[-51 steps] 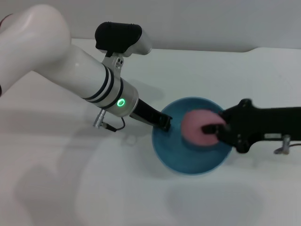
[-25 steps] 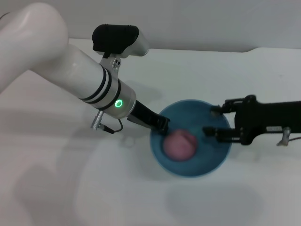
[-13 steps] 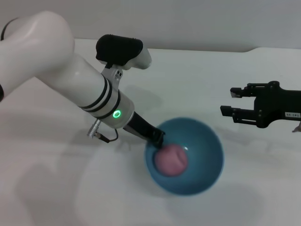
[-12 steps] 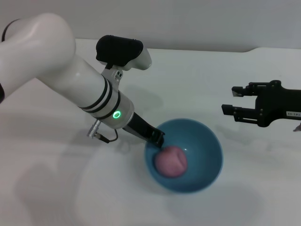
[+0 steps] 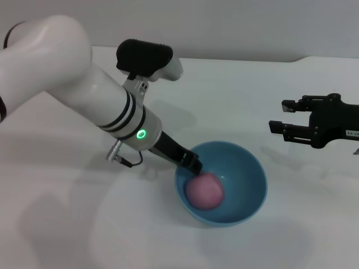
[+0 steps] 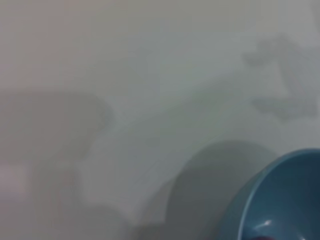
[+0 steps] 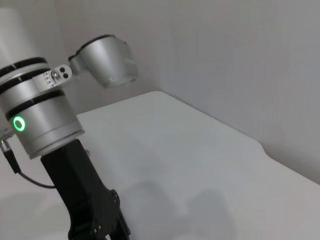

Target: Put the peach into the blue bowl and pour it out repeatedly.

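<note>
Peach (image 5: 205, 190) lies inside the blue bowl (image 5: 247, 168), resting on the bowl's floor toward the rim side nearest the left gripper (image 5: 192, 163). The left gripper's jaws are opening at that near rim, with the bowl sitting upright on the white bench (image 5: 235, 95). The right gripper (image 5: 280, 116) hangs above the bench, well apart from the bowl on the side opposite the left gripper, its jaws apart and holding nothing.

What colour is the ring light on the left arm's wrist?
Green; the ring light glows on the left arm, clearest in the head view.
</note>
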Available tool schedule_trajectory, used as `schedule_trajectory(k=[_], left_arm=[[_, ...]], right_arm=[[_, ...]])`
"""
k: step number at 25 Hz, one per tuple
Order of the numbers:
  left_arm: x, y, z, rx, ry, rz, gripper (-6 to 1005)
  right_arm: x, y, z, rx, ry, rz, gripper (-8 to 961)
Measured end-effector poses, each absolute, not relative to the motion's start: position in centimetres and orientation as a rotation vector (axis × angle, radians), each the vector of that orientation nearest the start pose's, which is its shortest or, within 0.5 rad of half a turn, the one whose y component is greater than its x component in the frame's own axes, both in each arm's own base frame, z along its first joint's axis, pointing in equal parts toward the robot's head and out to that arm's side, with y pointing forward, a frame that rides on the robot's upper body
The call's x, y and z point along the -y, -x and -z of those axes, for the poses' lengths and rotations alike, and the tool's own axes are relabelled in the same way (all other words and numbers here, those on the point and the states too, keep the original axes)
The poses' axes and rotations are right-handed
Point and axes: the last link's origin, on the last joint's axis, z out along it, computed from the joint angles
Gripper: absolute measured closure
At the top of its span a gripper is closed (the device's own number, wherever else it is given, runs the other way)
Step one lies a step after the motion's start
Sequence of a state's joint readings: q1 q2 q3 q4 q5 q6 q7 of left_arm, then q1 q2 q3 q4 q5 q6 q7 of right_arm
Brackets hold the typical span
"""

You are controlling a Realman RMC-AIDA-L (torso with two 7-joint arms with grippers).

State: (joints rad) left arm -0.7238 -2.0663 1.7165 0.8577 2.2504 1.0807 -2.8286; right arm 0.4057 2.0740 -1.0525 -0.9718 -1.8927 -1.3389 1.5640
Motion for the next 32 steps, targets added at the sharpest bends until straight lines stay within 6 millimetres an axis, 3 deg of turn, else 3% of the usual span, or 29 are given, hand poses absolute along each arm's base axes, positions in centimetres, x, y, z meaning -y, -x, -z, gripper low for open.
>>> schedule_trajectory(k=[6, 10, 13, 16, 19, 22, 24, 25, 26, 29, 32], left_arm=[[-37.2, 18.4, 8.0, 1.403, 2.509, -0.180, 612], [-38.3, 19.5, 5.4, 1.483, 2.453, 0.040, 499], [-38.8, 21.4, 2.6, 1.573, 2.354, 0.331, 395], [-38.7, 23.7, -0.2, 1.640, 2.208, 0.730, 316], [-37.6, 26.2, -2.3, 1.626, 2.056, 1.085, 289], [-36.2, 28.1, -3.7, 1.559, 1.932, 1.293, 280], [-34.9, 29.9, -4.6, 1.495, 1.792, 1.422, 280], [-33.9, 31.4, -5.0, 1.441, 1.682, 1.488, 280], [-33.9, 31.4, -5.0, 1.441, 1.682, 1.488, 280], [-32.0, 33.8, -5.2, 1.369, 1.508, 1.523, 280], [-30.0, 35.9, -5.5, 1.256, 1.383, 1.477, 279]], right_arm=[[-34.4, -25.0, -1.1, -0.531, 2.664, -0.445, 356], [-34.7, -25.7, -1.3, -0.565, 2.614, -0.443, 356], [-35.2, -26.7, -1.4, -0.655, 2.519, -0.490, 356], [-35.5, -27.7, -1.9, -0.748, 2.423, -0.576, 355], [-35.6, -28.6, -3.0, -0.835, 2.308, -0.690, 355], [-35.7, -29.7, -4.3, -0.922, 2.120, -0.893, 355], [-35.5, -30.6, -5.2, -0.946, 1.947, -1.049, 355], [-34.9, -32.2, -6.2, -0.965, 1.717, -1.187, 355], [-34.9, -32.2, -6.2, -0.965, 1.717, -1.187, 356], [-33.4, -34.6, -7.3, -0.983, 1.421, -1.300, 356], [-31.9, -36.4, -7.7, -0.952, 1.258, -1.291, 356]])
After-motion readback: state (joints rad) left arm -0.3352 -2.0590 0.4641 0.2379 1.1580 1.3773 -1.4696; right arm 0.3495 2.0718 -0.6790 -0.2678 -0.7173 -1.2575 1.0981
